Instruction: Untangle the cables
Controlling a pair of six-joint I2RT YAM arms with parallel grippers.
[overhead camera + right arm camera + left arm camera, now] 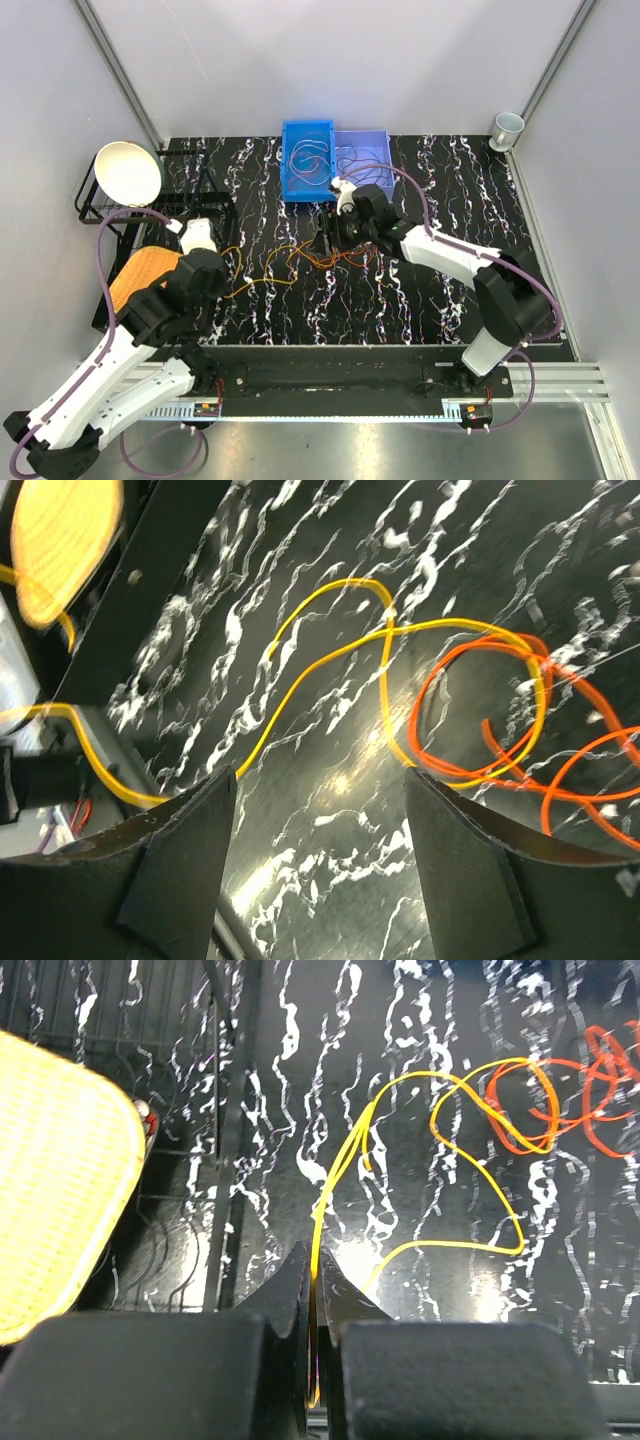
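the left hand (316, 1285) is clamped on a yellow cable (346, 1156) that loops away ahead of it across the black marbled desk (560, 1290). the right hand (320, 820) hovers with fingers apart, and orange cables (413, 725) tangled with the yellow one lie just ahead of it.

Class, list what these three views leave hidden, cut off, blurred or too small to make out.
- Left wrist view: part of the thin yellow cable is hidden between the shut left fingers.
- Right wrist view: the thin orange cable loops run off the right edge.
- Right wrist view: the yellow textured object is blurred and cropped at the top-left corner.
- Top external view: the thin wires in the blue plastic bin are too small to count.
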